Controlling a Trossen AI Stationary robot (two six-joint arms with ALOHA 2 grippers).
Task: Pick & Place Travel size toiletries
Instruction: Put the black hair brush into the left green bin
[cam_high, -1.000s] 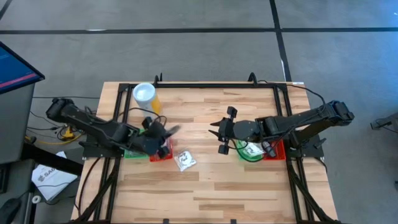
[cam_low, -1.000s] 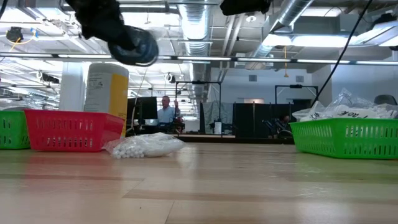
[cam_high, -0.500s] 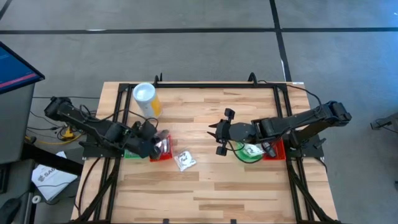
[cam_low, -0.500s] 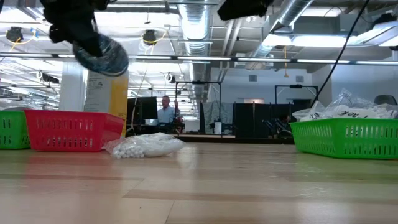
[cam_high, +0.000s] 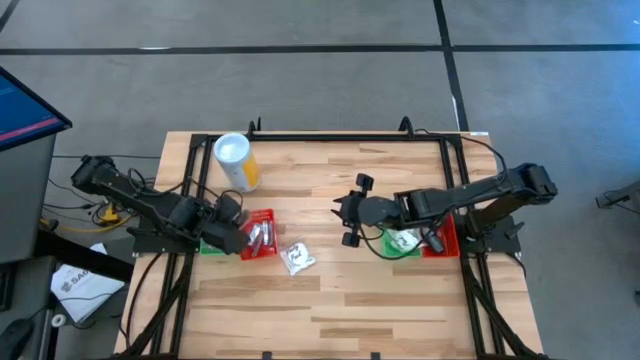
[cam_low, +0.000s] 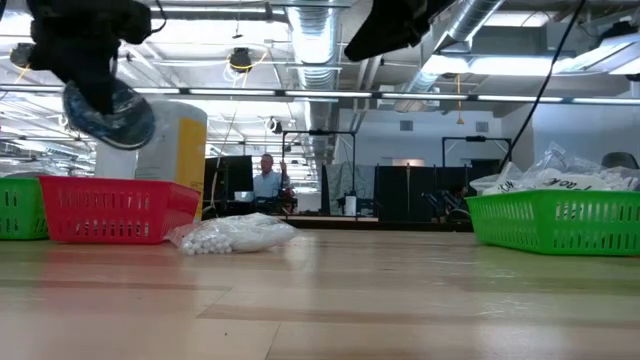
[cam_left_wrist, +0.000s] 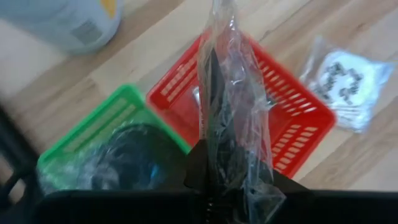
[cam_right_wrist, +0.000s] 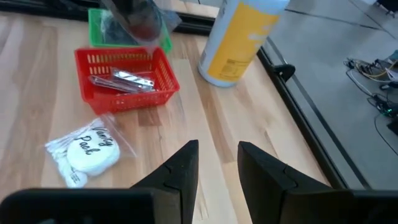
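Left wrist: bagged black item (cam_left_wrist: 233, 124), probably gripped.

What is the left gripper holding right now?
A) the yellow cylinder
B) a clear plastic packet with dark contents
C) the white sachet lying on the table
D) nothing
B: the left gripper is shut on a clear plastic packet with dark contents, above the red basket.

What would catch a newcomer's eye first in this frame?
The left gripper holds a clear packet of dark items above the red tray and green tray. A tall yellow cylinder stands behind them, and a white sachet lies loose on the table.
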